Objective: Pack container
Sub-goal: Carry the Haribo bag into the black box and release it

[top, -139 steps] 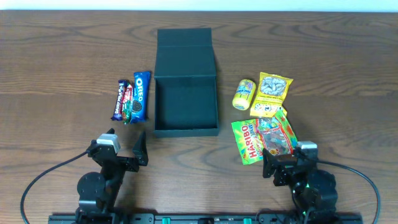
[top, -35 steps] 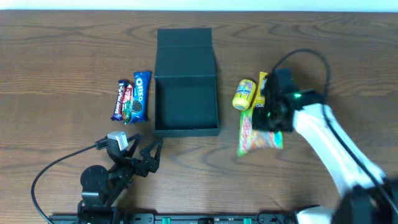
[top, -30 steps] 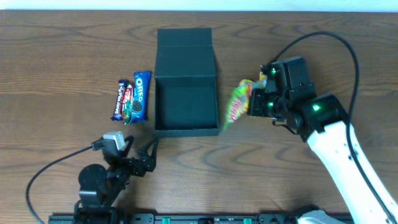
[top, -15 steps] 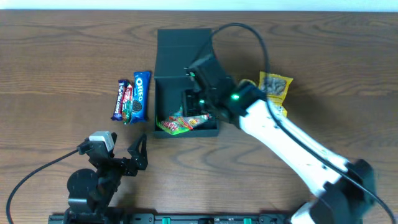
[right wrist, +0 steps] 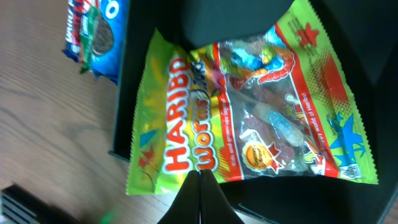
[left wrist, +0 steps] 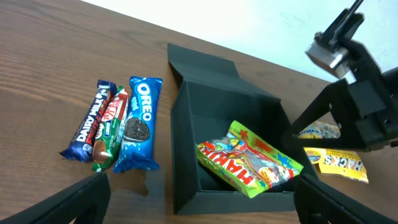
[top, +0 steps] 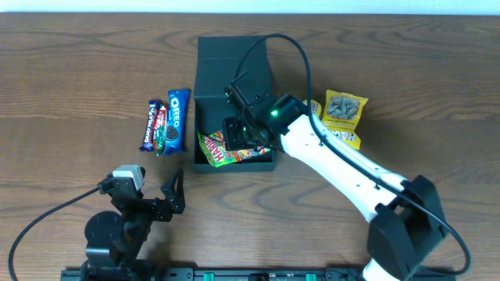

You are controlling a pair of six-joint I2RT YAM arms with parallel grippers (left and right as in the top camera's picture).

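The container (top: pixel 232 55) is a dark teal box, open, its lid flap standing at the far side; it also shows in the left wrist view (left wrist: pixel 185 155) and the right wrist view (right wrist: pixel 132 93). A green Haribo bag (top: pixel 223 153) (left wrist: pixel 249 158) (right wrist: pixel 249 118) lies tilted inside it, leaning on the front wall. My right gripper (top: pixel 239 139) (right wrist: pixel 200 176) reaches into the box and is shut, empty, just over the bag. My left gripper (top: pixel 168 199) (left wrist: pixel 205 208) stands open near the table's front edge, short of the box, holding nothing.
Left of the box lie a blue Oreo pack (top: pixel 177 119) (left wrist: pixel 140 124) and two chocolate bars (top: pixel 154 125) (left wrist: pixel 93 124). Right of it sit a yellow snack packet (top: pixel 344 115) and a yellow can (top: pixel 314 105), partly hidden by the right arm.
The right arm carried the Haribo bag from the table's right side over into the box and lowered it. The left gripper pulled back a little and stayed open.
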